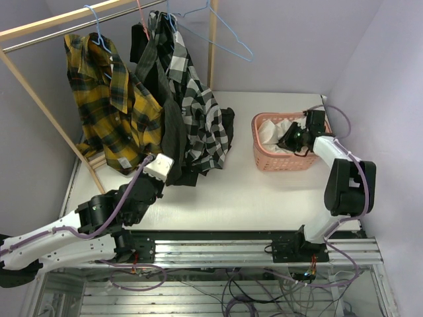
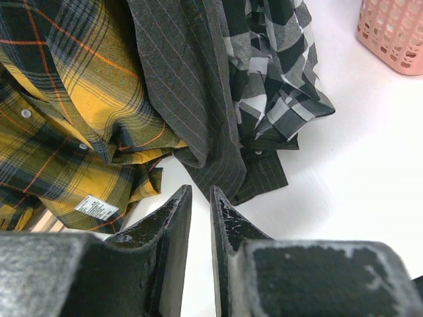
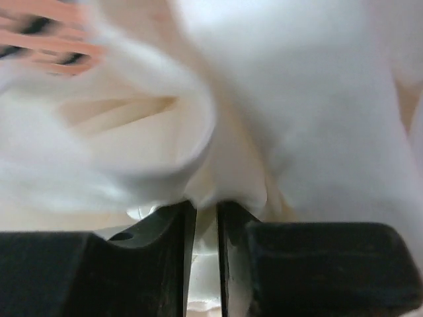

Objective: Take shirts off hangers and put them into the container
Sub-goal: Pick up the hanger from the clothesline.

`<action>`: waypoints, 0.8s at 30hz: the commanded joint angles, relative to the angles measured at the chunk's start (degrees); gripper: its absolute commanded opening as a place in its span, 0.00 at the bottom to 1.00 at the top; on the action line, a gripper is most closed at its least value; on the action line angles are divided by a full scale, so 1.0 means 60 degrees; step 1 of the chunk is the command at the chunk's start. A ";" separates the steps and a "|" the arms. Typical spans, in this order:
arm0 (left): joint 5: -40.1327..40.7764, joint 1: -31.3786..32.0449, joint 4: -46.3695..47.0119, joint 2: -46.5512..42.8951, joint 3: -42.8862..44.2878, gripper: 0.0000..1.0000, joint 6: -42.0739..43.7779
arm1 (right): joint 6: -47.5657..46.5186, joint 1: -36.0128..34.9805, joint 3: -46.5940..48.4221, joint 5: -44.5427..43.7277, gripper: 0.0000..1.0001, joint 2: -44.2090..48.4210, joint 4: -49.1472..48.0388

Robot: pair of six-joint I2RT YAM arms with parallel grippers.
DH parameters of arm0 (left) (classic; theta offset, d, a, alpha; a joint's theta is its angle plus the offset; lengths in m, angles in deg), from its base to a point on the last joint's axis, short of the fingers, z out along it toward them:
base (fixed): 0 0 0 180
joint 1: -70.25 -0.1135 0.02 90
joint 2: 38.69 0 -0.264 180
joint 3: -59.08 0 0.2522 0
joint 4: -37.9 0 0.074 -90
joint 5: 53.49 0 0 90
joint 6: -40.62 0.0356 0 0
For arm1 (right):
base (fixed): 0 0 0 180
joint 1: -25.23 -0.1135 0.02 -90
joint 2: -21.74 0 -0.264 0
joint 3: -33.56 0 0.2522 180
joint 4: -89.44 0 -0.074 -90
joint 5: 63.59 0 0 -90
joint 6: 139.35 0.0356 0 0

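Basket (image 1: 266,160) of pink plastic holds the white shirt (image 1: 269,131). Right gripper (image 3: 206,214) is inside it, letting go of that shirt. Left gripper (image 2: 200,201) is barely open, holding nothing, near the hanging shirts (image 1: 112,112).

Three shirts hang side by side on thin wire hangers: a yellow-and-black plaid shirt (image 1: 109,105) on a light blue hanger (image 1: 98,30), a dark charcoal pinstriped shirt (image 1: 173,132) under a pink hanger (image 1: 140,16), then a black-and-white checked shirt (image 1: 198,112) (the last two hang above the tabletop (image 1: 238,191)). An empty blue hanger (image 1: 225,39) hangs tilted to their right. A white shirt (image 1: 272,132) lies crumpled inside the salmon-pink lattice container (image 1: 284,162).
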 commanded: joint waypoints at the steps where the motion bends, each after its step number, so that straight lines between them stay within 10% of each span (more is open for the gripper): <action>1: 0.0160 -0.0041 0.0209 -0.0020 0.0006 0.30 -0.0031 | -0.0562 0.0013 0.1174 -0.0167 0.21 0.1367 0.0397; 10: 0.0291 -0.0048 -0.0044 0.0295 0.0199 0.37 -0.0241 | -0.2082 -0.2484 0.4097 -0.1283 0.33 0.3311 0.0852; 24: 0.0440 -0.0070 0.0033 0.0001 0.0096 0.39 -0.0181 | -0.3711 -0.6012 0.9568 -0.1384 0.45 -0.0124 0.1540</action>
